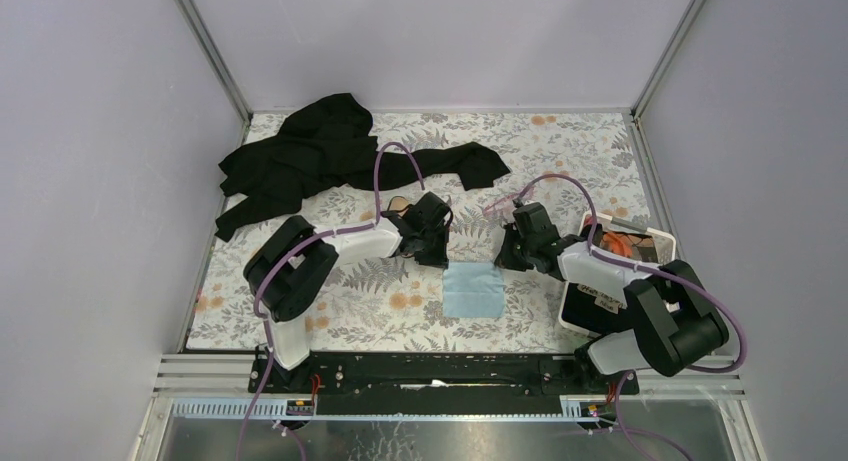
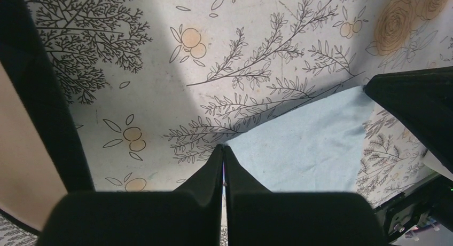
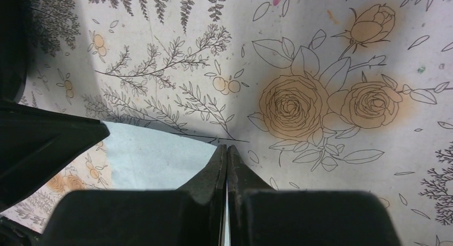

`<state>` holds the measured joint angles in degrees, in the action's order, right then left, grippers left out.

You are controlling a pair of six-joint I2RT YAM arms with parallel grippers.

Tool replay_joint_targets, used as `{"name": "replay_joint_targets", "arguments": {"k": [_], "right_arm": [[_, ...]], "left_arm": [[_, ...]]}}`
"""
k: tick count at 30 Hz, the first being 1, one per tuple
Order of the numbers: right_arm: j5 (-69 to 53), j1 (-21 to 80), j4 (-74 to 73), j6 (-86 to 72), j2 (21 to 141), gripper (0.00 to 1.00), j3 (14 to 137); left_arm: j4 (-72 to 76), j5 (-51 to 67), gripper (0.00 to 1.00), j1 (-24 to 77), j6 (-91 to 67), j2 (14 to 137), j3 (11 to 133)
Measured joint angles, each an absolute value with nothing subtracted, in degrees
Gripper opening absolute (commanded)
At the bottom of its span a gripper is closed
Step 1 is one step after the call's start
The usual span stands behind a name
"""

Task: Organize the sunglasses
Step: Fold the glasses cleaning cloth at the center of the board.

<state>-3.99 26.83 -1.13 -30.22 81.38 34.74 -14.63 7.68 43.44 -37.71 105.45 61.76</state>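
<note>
Mid-counter (image 1: 300,321), toward the front: cloth (image 1: 473,289), flat. At its far left corner, left gripper (image 2: 223,150); at its far right corner, right gripper (image 3: 227,149). Just beside the left gripper, case (image 2: 45,123). Behind, toward the back left, garment (image 1: 330,156). Right of the cloth, bin (image 1: 668,243).

Pink sunglasses (image 1: 497,208), lying flat, partly hidden

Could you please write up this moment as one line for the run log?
left claw: shut on cloth far-left corner | right claw: shut on far-right corner | cloth: lying flat
</note>
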Motion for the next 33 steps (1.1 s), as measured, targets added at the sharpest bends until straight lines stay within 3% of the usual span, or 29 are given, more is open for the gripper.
{"name": "replay_joint_targets", "arguments": {"k": [33], "right_arm": [[-5.5, 26.8, -4.7, -30.3, 68.6, 0.00, 28.4]], "left_arm": [[-14.0, 12.7, 0.00, 45.4, -36.1, 97.5, 56.1]]}}
